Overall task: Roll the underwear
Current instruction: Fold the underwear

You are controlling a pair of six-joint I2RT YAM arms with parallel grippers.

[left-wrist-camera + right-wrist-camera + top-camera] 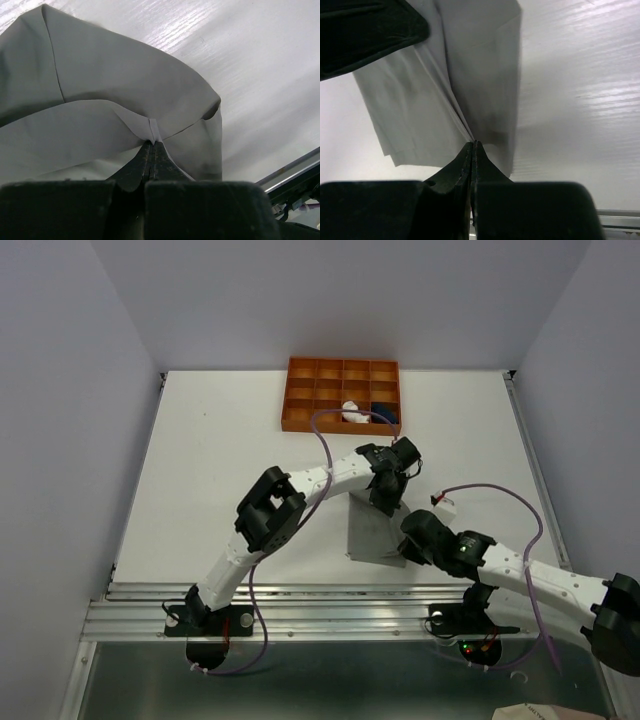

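The grey underwear (368, 535) lies partly folded on the white table near the front middle, with both grippers on it. My left gripper (151, 142) is shut on a pinched fold of the grey cloth (110, 85), which drapes up and away from the tips. My right gripper (473, 143) is shut on an edge of the same layered grey cloth (430, 100). From above, the left gripper (386, 502) sits at the garment's far end and the right gripper (410, 540) at its near right. A pale rolled underwear (353, 411) and a navy one (386, 413) sit in tray compartments.
An orange tray (287, 400) with several compartments stands at the back middle of the table. A metal rail (330, 592) runs along the near edge. Purple cables loop over both arms. Part of the left arm (365, 30) shows dark in the right wrist view.
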